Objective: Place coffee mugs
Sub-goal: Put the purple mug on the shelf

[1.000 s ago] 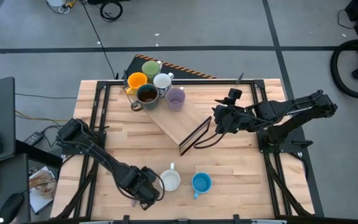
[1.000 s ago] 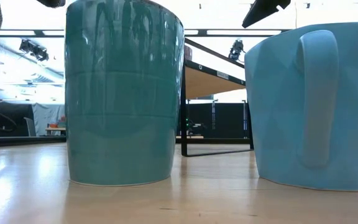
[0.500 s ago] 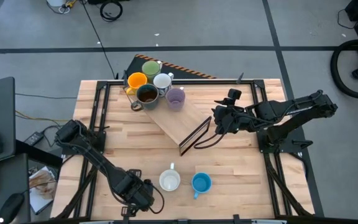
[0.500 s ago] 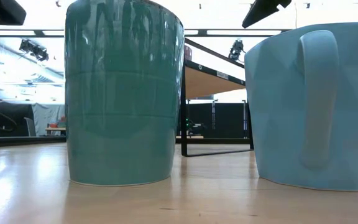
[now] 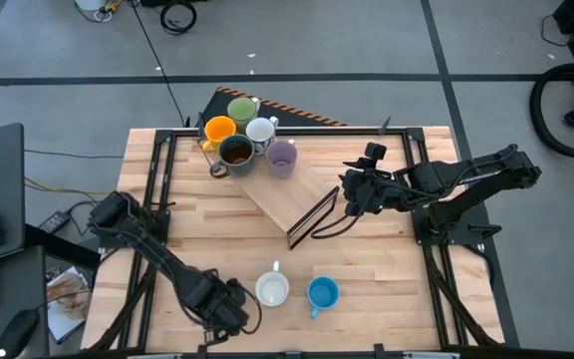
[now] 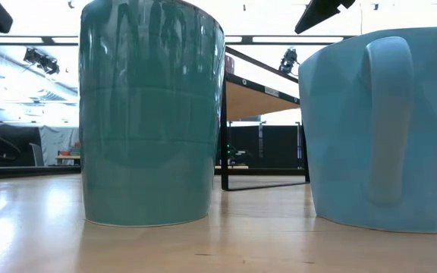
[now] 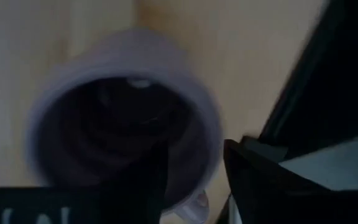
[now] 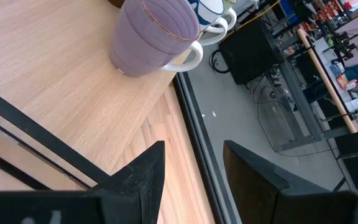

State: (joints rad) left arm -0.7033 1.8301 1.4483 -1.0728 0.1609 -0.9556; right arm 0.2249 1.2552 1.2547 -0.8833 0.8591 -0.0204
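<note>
High view: left gripper (image 5: 225, 313) at near table (image 5: 367, 249) edge, just left of white mug (image 5: 272, 290); moved back from it vs 1 s ago. Blue mug (image 5: 323, 293) beside white one. Five mugs (image 5: 246, 143) clustered on board (image 5: 287, 194) at far side. Right gripper (image 5: 350, 199) by board, unchanged, fingers apart, empty.

Low view: lavender shape at left edge smaller than before.

Left wrist: lavender mug (image 7: 123, 124) below fingers; fingers look apart, not gripping, but blurred.

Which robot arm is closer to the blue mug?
The left one. Its end effector is at the table's front edge, just past the white mug from the blue mug. The right end effector hovers farther back, beside the tilted wooden board.
</note>
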